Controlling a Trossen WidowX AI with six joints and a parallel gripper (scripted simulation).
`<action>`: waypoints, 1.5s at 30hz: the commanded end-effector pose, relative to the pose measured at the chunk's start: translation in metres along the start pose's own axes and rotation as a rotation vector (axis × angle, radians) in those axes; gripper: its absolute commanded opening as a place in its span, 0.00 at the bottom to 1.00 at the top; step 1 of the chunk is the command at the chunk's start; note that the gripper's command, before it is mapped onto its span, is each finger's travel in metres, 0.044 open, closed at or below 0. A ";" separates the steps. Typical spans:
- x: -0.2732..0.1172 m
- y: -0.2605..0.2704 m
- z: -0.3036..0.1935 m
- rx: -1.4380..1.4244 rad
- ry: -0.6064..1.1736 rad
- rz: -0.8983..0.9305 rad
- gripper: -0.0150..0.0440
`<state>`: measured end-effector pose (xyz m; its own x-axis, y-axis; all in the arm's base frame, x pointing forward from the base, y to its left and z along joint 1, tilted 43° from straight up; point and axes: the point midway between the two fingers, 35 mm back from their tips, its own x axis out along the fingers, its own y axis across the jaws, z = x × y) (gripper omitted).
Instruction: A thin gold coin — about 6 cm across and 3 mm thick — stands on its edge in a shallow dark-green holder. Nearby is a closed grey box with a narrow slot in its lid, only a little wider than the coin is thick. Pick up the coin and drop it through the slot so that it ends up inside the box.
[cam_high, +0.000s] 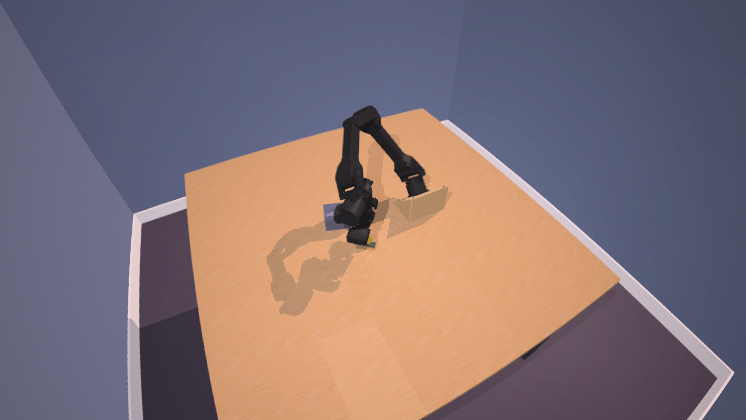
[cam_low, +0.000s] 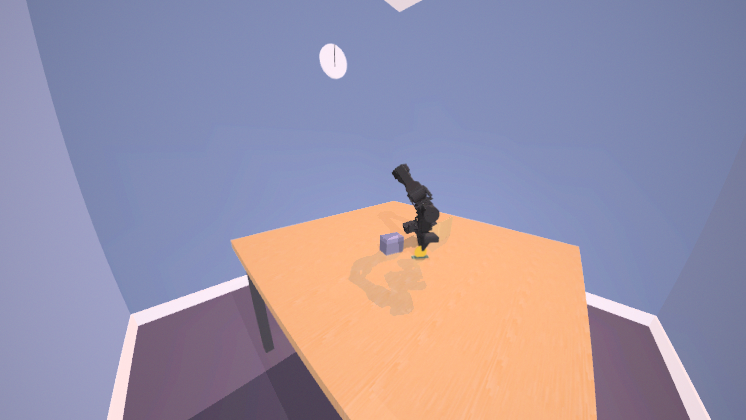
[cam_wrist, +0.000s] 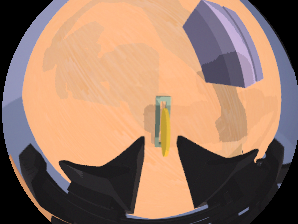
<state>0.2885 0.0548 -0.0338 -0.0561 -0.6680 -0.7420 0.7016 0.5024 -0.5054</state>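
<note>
Jaws partly open and holding nothing, poised above the gold coin (cam_wrist: 164, 127), coin standing on edge in its green holder (cam_wrist: 160, 121) on the table (cam_wrist: 100, 63), centred on the gap, grey box (cam_wrist: 220, 46) nearby.

The top view looks down steeply from high and far off at the counter (cam_high: 469, 292), my base at its far side. The exterior view stands on the same side, lower, equally distant, facing a blue wall. My wrist view peers straight down, close, past my claw (cam_wrist: 161, 163). All three share the grey box (cam_low: 391, 243).
</note>
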 end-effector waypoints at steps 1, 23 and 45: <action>0.010 -0.003 0.000 -0.005 0.000 -0.012 0.53; 0.034 -0.006 -0.001 -0.004 -0.001 -0.014 0.35; 0.016 -0.002 0.000 -0.005 0.000 -0.012 0.25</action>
<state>0.2824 0.0354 -0.0500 -0.0700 -0.6789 -0.7309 0.6923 0.4944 -0.5256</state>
